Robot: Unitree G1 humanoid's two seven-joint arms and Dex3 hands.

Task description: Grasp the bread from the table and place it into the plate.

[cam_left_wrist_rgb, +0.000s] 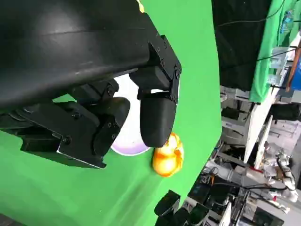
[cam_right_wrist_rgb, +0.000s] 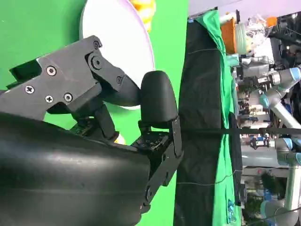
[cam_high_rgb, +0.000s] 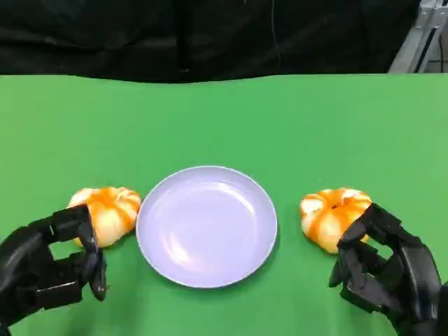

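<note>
A round lilac plate [cam_high_rgb: 206, 224] lies in the middle of the green table. One glazed orange-and-white bread [cam_high_rgb: 105, 210] sits just left of it, a second bread [cam_high_rgb: 332, 215] just right. My left hand [cam_high_rgb: 49, 269] hovers at the near side of the left bread, fingers curved and apart, holding nothing. My right hand [cam_high_rgb: 388, 269] sits at the near side of the right bread, fingertips over its edge, nothing gripped. The left wrist view shows the plate [cam_left_wrist_rgb: 129, 148] and the right bread [cam_left_wrist_rgb: 167, 157] past the fingers. In the right wrist view the plate [cam_right_wrist_rgb: 117, 47] and left bread [cam_right_wrist_rgb: 143, 9] lie beyond the hand.
The green cloth [cam_high_rgb: 224, 119] stretches bare behind the plate up to a black curtain [cam_high_rgb: 210, 35]. A metal frame [cam_high_rgb: 420, 42] stands at the far right corner. Lab equipment and robot arms [cam_right_wrist_rgb: 273, 94] stand beyond the table.
</note>
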